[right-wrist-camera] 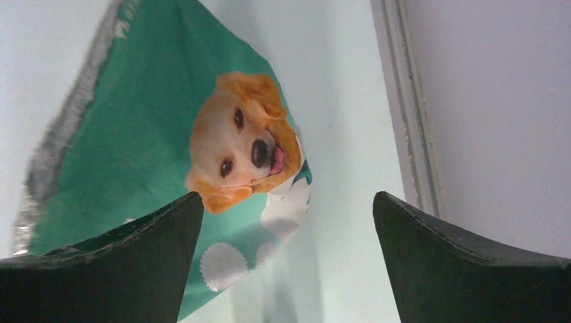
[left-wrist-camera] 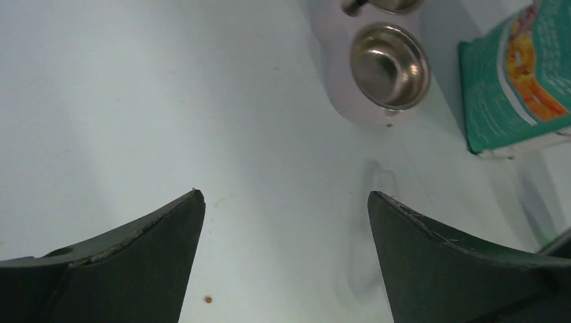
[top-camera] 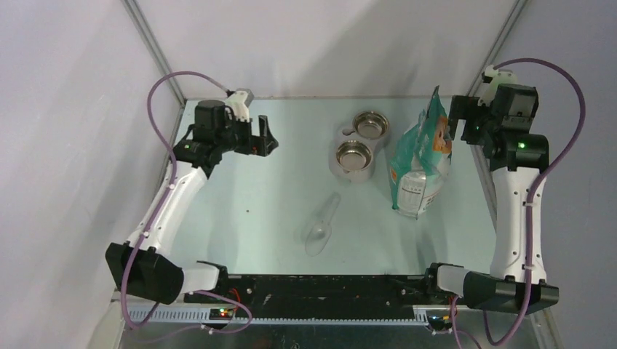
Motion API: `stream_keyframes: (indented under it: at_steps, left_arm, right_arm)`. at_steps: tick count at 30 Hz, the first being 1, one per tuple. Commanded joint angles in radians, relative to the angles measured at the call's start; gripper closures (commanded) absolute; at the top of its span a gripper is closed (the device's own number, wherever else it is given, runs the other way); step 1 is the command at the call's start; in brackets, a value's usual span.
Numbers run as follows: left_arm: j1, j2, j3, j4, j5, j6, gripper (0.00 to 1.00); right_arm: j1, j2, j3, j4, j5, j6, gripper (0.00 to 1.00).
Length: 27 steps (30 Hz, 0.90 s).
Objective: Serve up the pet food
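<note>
Left gripper (left-wrist-camera: 283, 195): spread wide, grasping nothing.
Right gripper (right-wrist-camera: 288, 195): spread wide, beside upright bag (right-wrist-camera: 155, 134).
Steel bowls (top-camera: 354, 154): two, left of bag.
Kibble pellet (left-wrist-camera: 208, 299): one, loose on table (left-wrist-camera: 135, 101).

Bench (top-camera: 255, 203): evenly and softly lit, fairly bright; reads pale blue-green in all views.
Wall (top-camera: 327, 43): broad, soft diagonal shadow across the back.
Bag (left-wrist-camera: 501, 81): faint grey shadow on the bench beside it; in the right wrist view its print is slightly soft and its left edge blurred.
Bowls (top-camera: 355, 154): small highlights on the steel rims.
Scoop (top-camera: 321, 224): clear, low contrast, nearly melts into the bench.
Left tool (left-wrist-camera: 284, 193), right tool (right-wrist-camera: 287, 195): near-black, little surface detail.
</note>
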Motion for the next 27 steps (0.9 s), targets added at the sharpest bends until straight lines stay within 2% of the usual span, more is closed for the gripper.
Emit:
stream_keyframes:
  at_steps: [1,7,9,12,14,15,17,18,19,21,22,27]
  left_arm:
    - [-0.072,0.011,0.078,0.020,0.032,0.024,0.02]
    - [-0.187,0.099,0.151,0.002,-0.001,0.098,0.04]
    - [-0.221,0.123,0.157,0.013,-0.019,0.090,0.05]
    - [-0.265,0.149,0.167,0.025,-0.029,0.084,0.06]
    - [-0.295,0.158,0.184,0.038,-0.025,0.096,0.08]
    - [-0.316,0.162,0.217,0.033,-0.025,0.127,0.16]
    - [-0.374,0.153,0.295,0.046,-0.109,0.203,0.31]
    - [-0.394,0.114,0.286,0.089,-0.208,0.226,0.32]
    - [-0.424,0.088,0.265,0.219,-0.249,0.269,0.29]
    - [-0.448,0.044,0.214,0.366,-0.303,0.311,0.19]
    - [-0.453,0.050,0.234,0.383,-0.328,0.319,0.17]
    - [-0.459,0.202,0.412,0.209,-0.377,0.268,0.10]
  right_arm:
    - [0.008,-0.043,0.079,0.038,0.042,0.082,0.00]
    - [0.025,-0.063,0.074,0.128,-0.208,0.023,0.00]
    - [0.053,-0.065,0.078,0.167,-0.225,0.030,0.01]
    - [0.119,-0.038,0.114,0.191,-0.148,0.053,0.04]
    - [0.163,-0.016,0.143,0.201,-0.040,0.097,0.08]
    - [0.168,-0.005,0.147,0.211,0.032,0.137,0.08]
    - [0.172,0.014,0.153,0.218,0.105,0.182,0.10]
    - [0.173,0.024,0.164,0.212,0.127,0.195,0.12]
    - [0.173,0.047,0.172,0.191,0.159,0.219,0.12]
    - [0.172,0.074,0.192,0.168,0.187,0.259,0.13]
    - [0.176,0.079,0.192,0.165,0.193,0.270,0.14]
    - [0.210,0.114,0.182,0.157,0.191,0.327,0.15]
